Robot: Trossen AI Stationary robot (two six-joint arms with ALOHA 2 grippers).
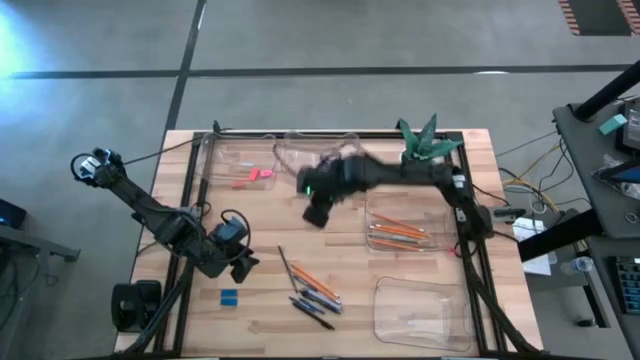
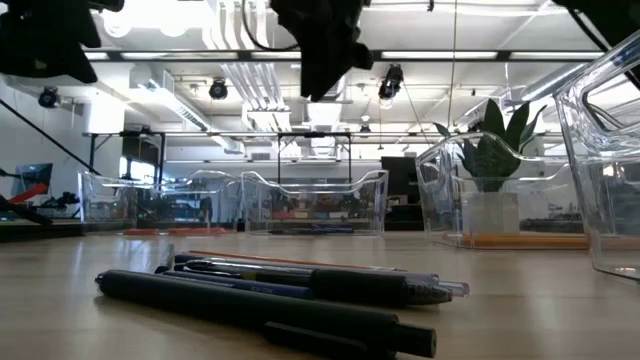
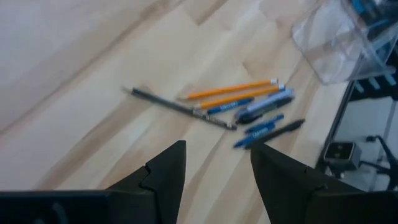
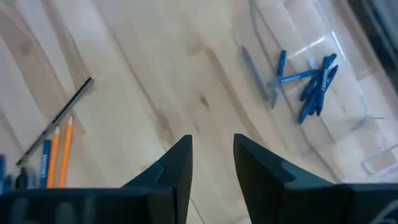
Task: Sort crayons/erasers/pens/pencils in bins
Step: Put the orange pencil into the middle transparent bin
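My right gripper [image 1: 316, 214] hangs over bare table between the bins, fingers apart with nothing between them. The crayons [image 4: 314, 81] lie in the bin [image 1: 312, 150] at the far edge. My left gripper [image 3: 217, 171] waits at the left side, fingers partly open and empty, facing a loose pile of pens [image 1: 318, 298] and pencils [image 1: 310, 276]. More pencils sit in the right bin [image 1: 440, 215]; a blue eraser [image 1: 229, 296] lies near the left arm.

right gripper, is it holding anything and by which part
Nothing is held. The right gripper hangs over bare table with its jaws apart and empty; the crayons lie in their bin. The left gripper is also open and empty.
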